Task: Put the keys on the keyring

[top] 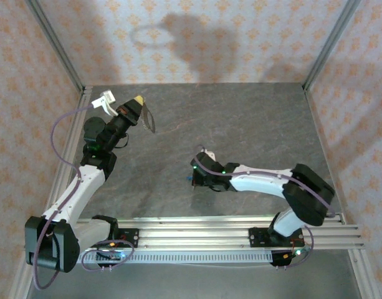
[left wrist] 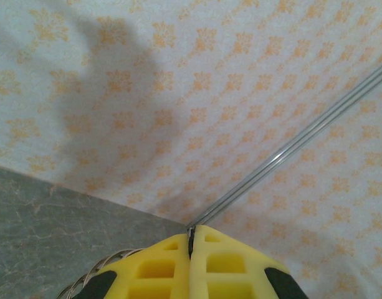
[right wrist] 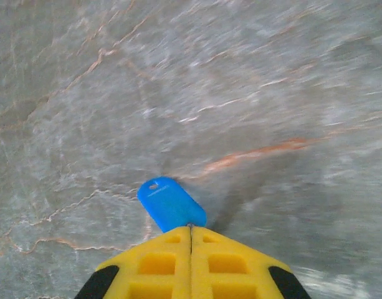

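Right gripper (right wrist: 191, 228) is pinching the blue key (right wrist: 171, 202) at the middle of the table (top: 259, 118); left gripper (top: 138, 101), near the far-left corner, is clamped on the keyring (top: 148, 119).

We note a grey bench (top: 240, 118) with a marbled finish. Pale veins and a few orange streaks (right wrist: 259, 151) cross its surface. Three walls enclose the bench: a back wall (top: 253, 37), a left wall (top: 19, 93) and a right wall (top: 362, 93). All three carry pale wallpaper printed with a repeating orange floral motif. We see one metal post (top: 57, 43) at the left rear corner and a second post (top: 329, 43) at the right rear corner. Both lean outward toward the top. Dark shadows (top: 184, 31) fall on the back wall. A ribbed aluminium rail (top: 197, 229) runs along the near edge of the bench.
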`<state>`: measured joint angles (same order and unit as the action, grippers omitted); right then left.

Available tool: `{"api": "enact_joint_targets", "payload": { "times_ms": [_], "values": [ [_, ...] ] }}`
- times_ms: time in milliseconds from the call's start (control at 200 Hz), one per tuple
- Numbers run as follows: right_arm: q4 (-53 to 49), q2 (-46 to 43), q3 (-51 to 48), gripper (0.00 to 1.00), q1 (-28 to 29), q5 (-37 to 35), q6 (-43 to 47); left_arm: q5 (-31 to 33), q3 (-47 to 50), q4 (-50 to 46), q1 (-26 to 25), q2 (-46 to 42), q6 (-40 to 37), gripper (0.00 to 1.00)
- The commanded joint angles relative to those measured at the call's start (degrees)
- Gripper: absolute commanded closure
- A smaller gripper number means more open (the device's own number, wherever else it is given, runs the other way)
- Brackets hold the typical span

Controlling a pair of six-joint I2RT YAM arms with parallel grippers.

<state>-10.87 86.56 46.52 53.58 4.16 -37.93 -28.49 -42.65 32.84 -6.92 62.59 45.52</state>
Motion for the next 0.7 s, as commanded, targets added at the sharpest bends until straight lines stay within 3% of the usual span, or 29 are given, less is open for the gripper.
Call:
{"api": "enact_joint_targets", "payload": {
  "times_ms": [0,110,345,696],
  "values": [
    [-0.5,-7.3,-1.6,1.0,-4.3,-2.0,2.0,-0.9,-3.0,-3.7,-3.0,-2.1,-5.6,1.0],
    [-1.5,-13.6,-1.6,1.0,-10.0,-0.7,3.8,-2.0,-4.7,-6.3,-6.2,-1.9,-9.9,1.0],
    [-1.1,-22.1,3.7,1.0,-19.7,1.4,9.4,-10.7,-6.1,1.2,-8.2,3.6,-8.7,1.0],
    [15.9,-29.8,1.6,1.0,-29.8,11.2,12.9,-18.3,-16.3,0.8,-17.3,11.6,-12.3,1.0]
  ]
}}
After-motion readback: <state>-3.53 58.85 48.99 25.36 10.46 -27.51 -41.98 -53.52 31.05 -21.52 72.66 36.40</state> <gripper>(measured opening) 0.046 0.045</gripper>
